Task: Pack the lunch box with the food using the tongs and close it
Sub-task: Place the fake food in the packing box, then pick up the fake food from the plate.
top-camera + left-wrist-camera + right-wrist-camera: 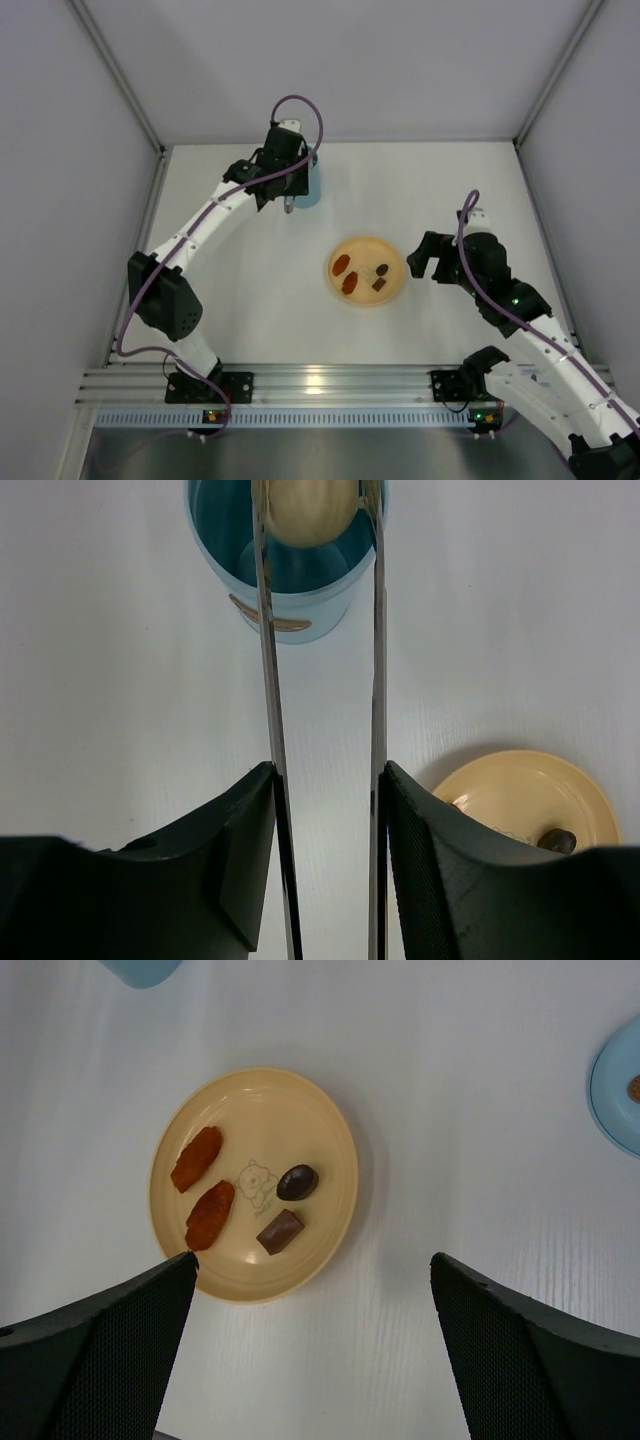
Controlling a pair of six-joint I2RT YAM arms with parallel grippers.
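Left wrist view shows the left fingers (pixel 225 860), black and with a fine ribbed texture, grasping the tongs (pixel 268 680): each finger presses on one of the two thin, shiny metal arms. The arms run almost parallel toward 12 o'clock and end at the mouth of the lunch box (pixel 320 615), a light blue smooth round tub with a brown mark on its wall. Between the tips sits a cream round piece (pixel 310 510), glossy and egg-like. Whether the tips hold it or it lies inside the tub, I cannot tell. At 4 o'clock from the tub, well apart, is the yellow plate (pixel 520 790), half hidden behind the finger.

Right wrist view shows the right fingers (pixel 100 1350) released, spread wide with nothing between them, above the white desk (pixel 450 1160). At 12 o'clock from them the plate carries the rest of the food: two reddish-brown ovals (pixel 196 1158) with a rough crust, a dark brown glossy oval (pixel 297 1182) and a brown square chunk (pixel 280 1231). Only this view shows a small bear drawing (pixel 258 1180) on the plate, and a light blue flat round thing (pixel 615 1090) cut by the edge at 3 o'clock.

Top external view alone shows both arms at once: the tub is at 11 o'clock from the plate, under the left fingers, and the right fingers are at 3 o'clock, just beside the plate.
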